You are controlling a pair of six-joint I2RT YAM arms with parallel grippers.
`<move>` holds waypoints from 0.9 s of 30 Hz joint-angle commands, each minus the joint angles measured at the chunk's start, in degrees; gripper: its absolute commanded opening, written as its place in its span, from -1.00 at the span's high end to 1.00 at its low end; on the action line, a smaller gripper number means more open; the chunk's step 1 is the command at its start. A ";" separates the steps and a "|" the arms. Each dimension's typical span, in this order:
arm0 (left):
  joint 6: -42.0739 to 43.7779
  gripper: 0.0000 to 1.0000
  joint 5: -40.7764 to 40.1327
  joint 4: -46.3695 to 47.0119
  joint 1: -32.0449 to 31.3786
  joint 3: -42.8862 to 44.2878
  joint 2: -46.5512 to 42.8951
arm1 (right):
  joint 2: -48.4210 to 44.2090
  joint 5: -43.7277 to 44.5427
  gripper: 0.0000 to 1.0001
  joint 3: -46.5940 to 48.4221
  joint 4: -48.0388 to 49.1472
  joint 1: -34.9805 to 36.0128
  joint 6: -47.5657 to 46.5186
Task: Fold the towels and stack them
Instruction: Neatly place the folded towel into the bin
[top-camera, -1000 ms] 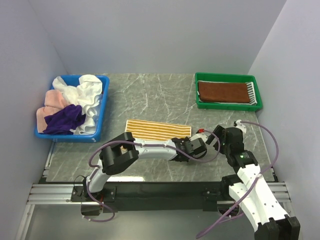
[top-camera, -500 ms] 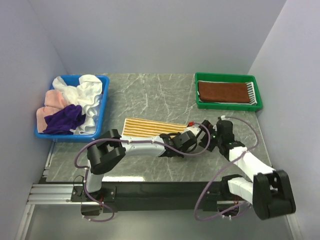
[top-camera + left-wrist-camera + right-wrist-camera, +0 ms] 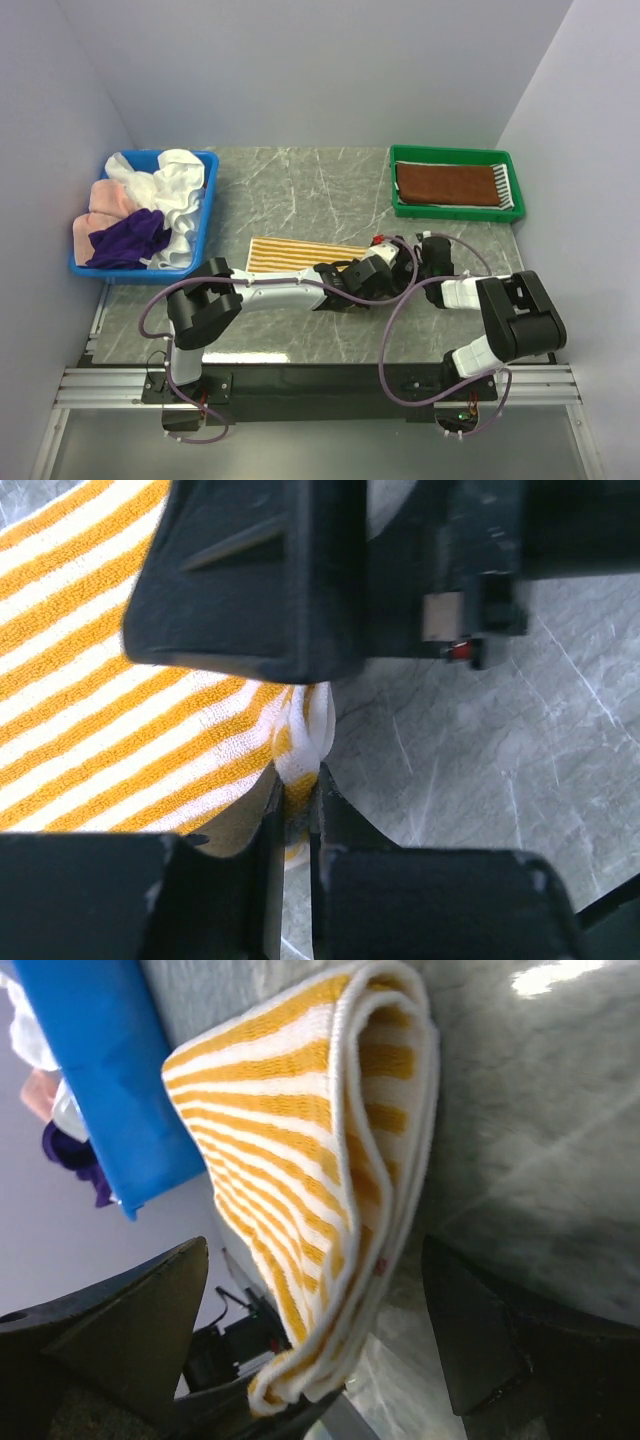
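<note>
A folded yellow-white striped towel (image 3: 300, 256) lies flat on the marble table, just in front of the arms. My left gripper (image 3: 372, 271) is at its near right corner and is shut on that corner; in the left wrist view the striped cloth (image 3: 100, 710) is bunched and pinched between the jaws of the left gripper (image 3: 296, 810). My right gripper (image 3: 407, 263) is low at the towel's right end and stands open. In the right wrist view the towel's folded end (image 3: 330, 1150) rises between the two wide-apart fingers (image 3: 120, 1330), touching neither.
A blue bin (image 3: 205, 222) at the left holds crumpled white (image 3: 172, 185), pink (image 3: 98, 205) and purple (image 3: 128, 240) towels. A green tray (image 3: 455, 212) at the back right holds a folded brown towel (image 3: 445, 184) on top of a striped one.
My right arm has swung left and come down to the towel's right end. My left gripper has risen slightly with the corner in it, lifting that end.
</note>
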 commanded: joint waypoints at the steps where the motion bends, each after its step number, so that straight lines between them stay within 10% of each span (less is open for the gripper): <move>1: -1.93 0.99 -0.12 2.52 0.18 1.94 -1.81 | 3.84 0.22 -0.82 -0.68 3.91 1.75 2.80; 6: -3.34 0.85 -0.03 2.17 0.18 3.79 0.47 | 7.62 -0.31 -0.52 2.49 4.26 2.81 2.81; 14: -3.60 0.60 1.90 2.17 1.41 5.99 1.97 | 6.92 1.80 0.74 10.75 -6.61 2.64 -5.80; 16: -3.78 0.25 2.52 2.70 1.76 5.20 1.36 | 6.83 2.76 1.00 14.07 -9.61 2.46 -9.21; 21: -5.71 -0.73 4.45 4.19 4.22 0.65 -3.64 | 7.53 5.14 1.00 22.34 -21.48 2.46 -17.48; 27: -8.26 -0.99 12.18 2.97 10.54 -5.94 -14.18 | 10.08 13.82 1.00 39.21 -37.20 2.02 -31.63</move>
